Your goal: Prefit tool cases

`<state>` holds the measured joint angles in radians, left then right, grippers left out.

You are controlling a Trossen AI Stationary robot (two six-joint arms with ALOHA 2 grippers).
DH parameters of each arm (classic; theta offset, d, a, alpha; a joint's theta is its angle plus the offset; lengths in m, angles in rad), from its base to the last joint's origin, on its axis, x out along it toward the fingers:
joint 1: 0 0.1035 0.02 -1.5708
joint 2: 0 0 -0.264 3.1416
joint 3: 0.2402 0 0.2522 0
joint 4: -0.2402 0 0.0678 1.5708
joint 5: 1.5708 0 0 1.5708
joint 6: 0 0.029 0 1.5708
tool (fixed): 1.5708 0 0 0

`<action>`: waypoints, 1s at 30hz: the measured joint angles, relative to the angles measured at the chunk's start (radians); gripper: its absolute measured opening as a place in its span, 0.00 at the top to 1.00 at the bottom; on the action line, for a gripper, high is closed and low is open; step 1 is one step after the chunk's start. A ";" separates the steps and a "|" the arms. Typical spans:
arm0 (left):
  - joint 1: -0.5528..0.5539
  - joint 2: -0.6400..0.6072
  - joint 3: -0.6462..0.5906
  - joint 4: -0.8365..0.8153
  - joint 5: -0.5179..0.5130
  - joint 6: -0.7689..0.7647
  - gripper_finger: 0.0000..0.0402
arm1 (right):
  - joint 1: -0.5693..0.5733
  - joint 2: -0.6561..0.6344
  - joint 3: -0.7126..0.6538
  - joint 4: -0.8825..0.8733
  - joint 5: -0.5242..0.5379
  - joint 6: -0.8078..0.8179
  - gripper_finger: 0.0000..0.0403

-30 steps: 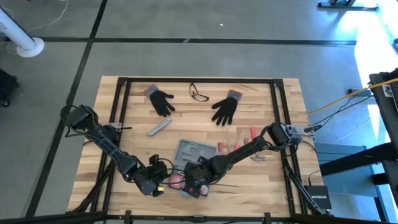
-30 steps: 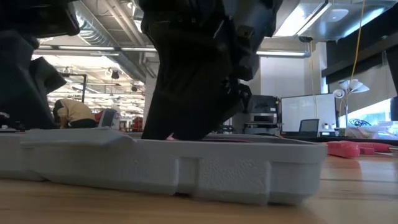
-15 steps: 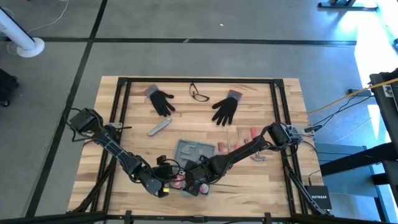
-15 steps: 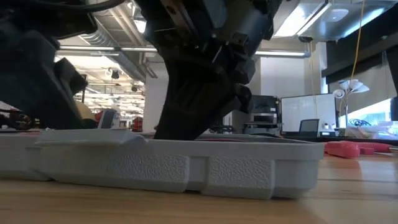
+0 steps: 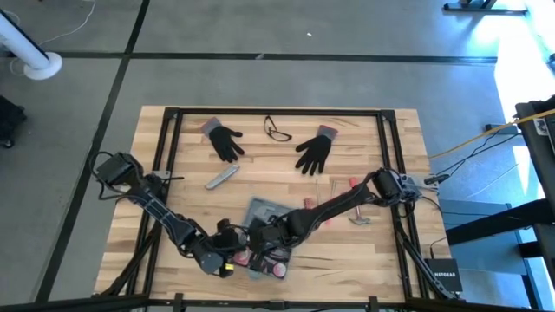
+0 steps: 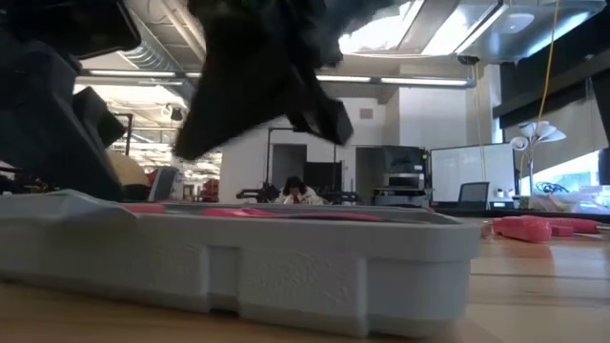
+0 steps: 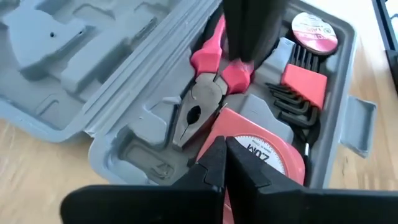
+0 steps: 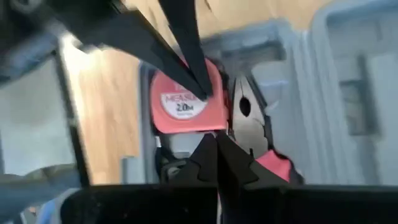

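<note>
The open blue-grey tool case [image 5: 260,212] lies near the table's front edge, lid [image 7: 74,62] flat beside the base [image 6: 238,267]. In its recesses sit red-handled pliers [image 7: 205,81], a red tape measure [image 7: 264,158], hex keys [image 7: 298,93] and a round red disc [image 7: 314,31]. My left gripper [image 7: 222,152], shut, comes in from the case's left [image 5: 232,257]. My right gripper [image 8: 214,149], shut with nothing between its fingers, hangs over the pliers' handles [image 7: 239,71], lifted above the case [image 6: 257,67]. My left gripper rests its shut fingertips [image 8: 200,90] on the tape measure's top face [image 7: 239,149], near the edge next to the pliers. The fingers slant down from the table's left. The tape measure lies in its recess in the case.
Two black gloves [image 5: 225,140] [image 5: 314,152] and a pair of glasses [image 5: 277,130] lie at the far side. A slim grey bar [image 5: 222,177] lies left of centre. Red-handled tools [image 5: 355,186] [image 6: 534,227] lie right of the case.
My right gripper has risen out of the case and now hangs clear above it. My left gripper has moved toward the table's right, onto the case. The case has turned a little on the table.
</note>
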<state>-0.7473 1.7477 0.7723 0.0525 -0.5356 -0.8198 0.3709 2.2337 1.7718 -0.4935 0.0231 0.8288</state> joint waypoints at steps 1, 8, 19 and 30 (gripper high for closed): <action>-0.006 0.000 0.000 -0.008 -0.005 -0.019 1.00 | -0.001 -0.009 0.005 -0.033 0.004 -0.024 0.99; -0.024 -0.001 0.000 -0.063 -0.009 -0.127 1.00 | -0.019 -0.062 0.008 -0.272 -0.005 -0.132 0.99; -0.024 0.000 -0.001 -0.063 -0.009 -0.202 1.00 | 0.050 -0.071 -0.103 -0.235 -0.152 -0.070 1.00; -0.012 0.000 -0.002 -0.063 -0.009 -0.276 1.00 | 0.019 -0.071 -0.113 -0.060 -0.067 0.014 1.00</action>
<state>-0.7593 1.7477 0.7708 -0.0105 -0.5442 -1.0962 0.3900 2.1628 1.6592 -0.5536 -0.0437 0.8430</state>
